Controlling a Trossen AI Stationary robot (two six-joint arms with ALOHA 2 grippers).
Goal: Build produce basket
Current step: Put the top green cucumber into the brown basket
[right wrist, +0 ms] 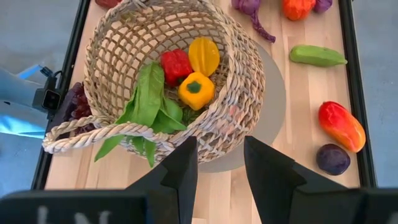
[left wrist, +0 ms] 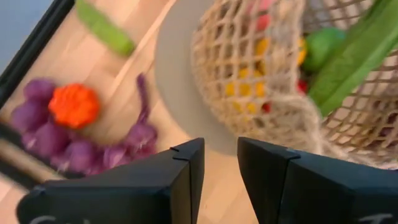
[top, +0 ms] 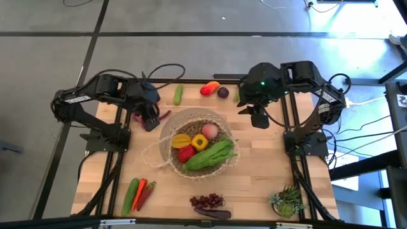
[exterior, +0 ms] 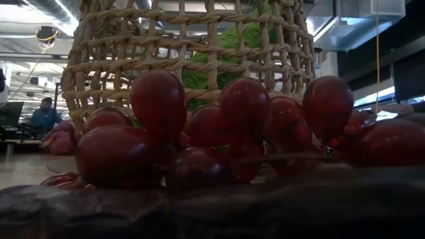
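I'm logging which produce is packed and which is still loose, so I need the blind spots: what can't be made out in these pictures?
- Low view: the grapes fill the foreground, hiding most of the table and the base of the basket.
- Left wrist view: the purple produce is blurred.
- High view: whatever lies under the left gripper is hidden.

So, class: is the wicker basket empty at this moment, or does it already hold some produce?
Partly filled. The basket holds a yellow pepper, a red piece and green leaves, while grapes lie outside on the table.
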